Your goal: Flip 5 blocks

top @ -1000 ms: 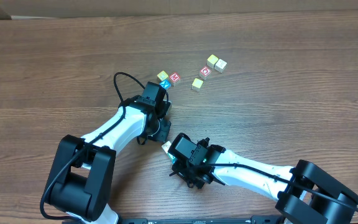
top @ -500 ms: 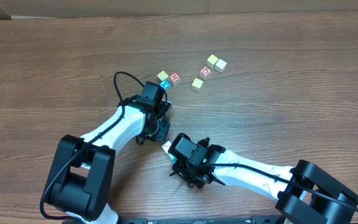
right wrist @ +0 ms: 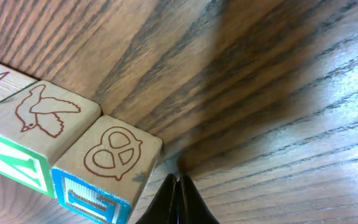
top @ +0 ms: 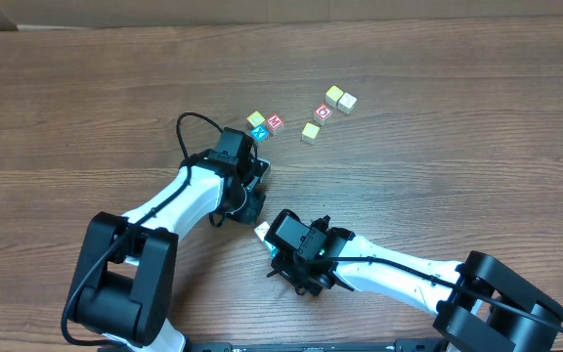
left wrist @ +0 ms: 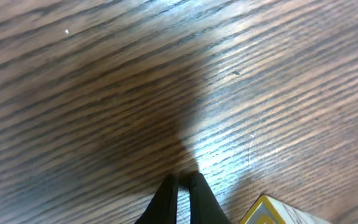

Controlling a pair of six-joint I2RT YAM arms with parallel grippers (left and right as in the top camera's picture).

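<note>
Blocks: none gripped. Left hand closed, empty, yellow-edged block just beside. Right hand closed, empty, tips by a touching row of three, drawings up. Rest scattered, letters up, on wood-grain counter. Cubes, no long axis.

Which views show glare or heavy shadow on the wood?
Overhead: evenly lit, sharp. Left wrist: dark shadow across the table, bright glare beside the shut left gripper. Right wrist: shadow band above the shut right gripper, sheen at right; pretzel block crisp.
</note>
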